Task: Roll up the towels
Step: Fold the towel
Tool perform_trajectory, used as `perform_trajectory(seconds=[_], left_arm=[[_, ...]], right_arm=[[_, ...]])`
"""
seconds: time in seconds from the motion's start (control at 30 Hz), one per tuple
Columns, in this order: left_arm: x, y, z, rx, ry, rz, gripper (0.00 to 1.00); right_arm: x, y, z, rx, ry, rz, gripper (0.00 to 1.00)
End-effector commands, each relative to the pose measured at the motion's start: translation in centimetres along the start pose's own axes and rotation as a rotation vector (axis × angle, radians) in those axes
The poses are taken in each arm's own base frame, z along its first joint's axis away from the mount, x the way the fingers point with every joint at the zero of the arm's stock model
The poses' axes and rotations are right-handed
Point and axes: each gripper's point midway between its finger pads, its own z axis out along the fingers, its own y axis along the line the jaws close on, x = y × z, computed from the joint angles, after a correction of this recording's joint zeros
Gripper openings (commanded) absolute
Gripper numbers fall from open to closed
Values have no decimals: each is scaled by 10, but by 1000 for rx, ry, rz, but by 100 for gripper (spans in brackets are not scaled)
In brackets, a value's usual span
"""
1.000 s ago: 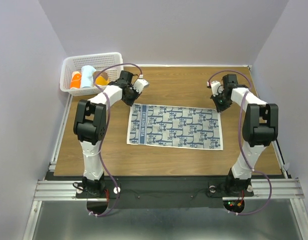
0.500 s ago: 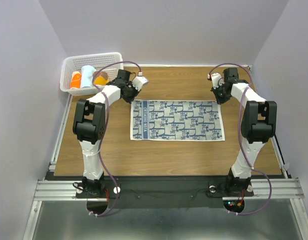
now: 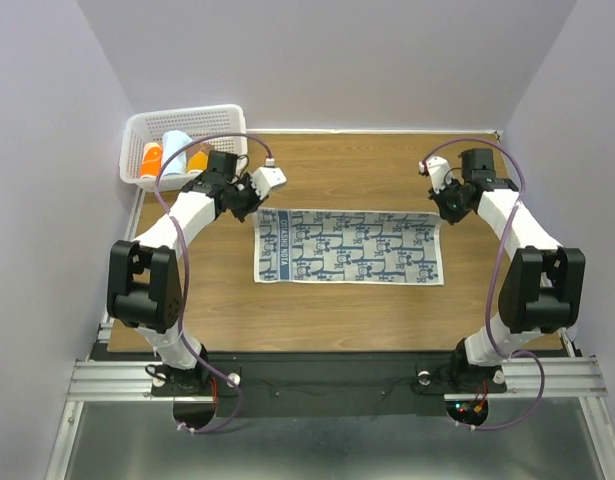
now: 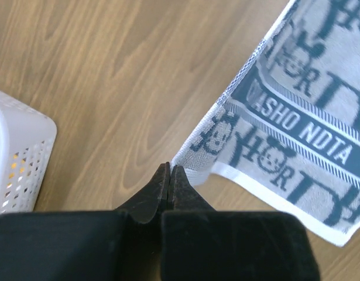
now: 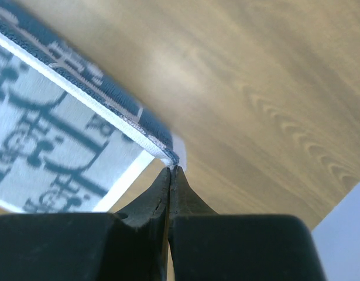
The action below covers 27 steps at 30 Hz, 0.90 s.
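Observation:
One towel (image 3: 349, 247), pale with a navy-blue print, lies long across the middle of the wooden table, its far edge held up by my grippers. My left gripper (image 3: 253, 203) is shut on its far left corner; the left wrist view shows the corner (image 4: 194, 158) pinched at the fingertips (image 4: 170, 168). My right gripper (image 3: 448, 212) is shut on the far right corner. In the right wrist view the towel's edge (image 5: 80, 82) is lifted and meets the closed tips (image 5: 171, 170).
A white plastic basket (image 3: 147, 125) stands at the far left corner with rolled cloths in it, orange (image 3: 151, 160) and light blue (image 3: 174, 148). Its wall shows in the left wrist view (image 4: 16, 158). Walls close in on the left, right and back.
Both grippers have dragged the towel by its far corners, first away and now a little back toward the arms. It has gone from skewed to straight. Both arms have swung outward.

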Motion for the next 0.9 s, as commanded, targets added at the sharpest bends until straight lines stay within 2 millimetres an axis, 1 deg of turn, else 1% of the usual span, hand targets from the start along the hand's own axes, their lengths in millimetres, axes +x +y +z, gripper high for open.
perform_trajectory(seconds=[0.0,0.07,0.1,0.13,0.17,0.2,0.23,0.27,0.3,0.33,0.43,0.5,0.63,0.73,0.8,0.87], left_arm=[[24,-32,-14,105,31,115,0],[31,-43,-19,137,36,153,0],[32,-52,-28,157,30,173,0],[41,-62,-30,187,38,218,0],[44,-68,-33,201,35,233,0],[43,-75,-40,214,19,250,0],[48,-83,-42,237,21,259,0],[59,-94,-42,269,34,275,0],[62,-98,-42,278,41,276,0],[72,-104,-40,291,62,270,0],[87,-111,-33,306,93,247,0],[94,-115,-27,317,105,216,0],[104,-124,-20,353,137,176,0],[108,-124,-16,347,147,172,0],[111,-126,-15,343,159,160,0],[111,-124,-15,336,162,151,0]], right_arm=[[28,23,-10,-83,56,-61,1],[39,33,-11,-109,73,-75,1],[51,42,-9,-131,98,-80,1],[55,45,-13,-133,100,-99,1],[59,49,-14,-140,105,-102,1],[69,59,-14,-167,124,-99,1],[73,64,-15,-182,128,-98,1],[75,68,-17,-191,127,-99,0],[79,74,-17,-212,125,-96,1],[86,81,-16,-235,140,-98,1],[96,91,-11,-277,168,-85,1],[99,94,-5,-300,185,-74,1],[100,98,1,-331,195,-52,1],[102,99,5,-342,206,-44,1],[107,101,9,-356,225,-40,1],[107,102,11,-362,232,-29,1]])
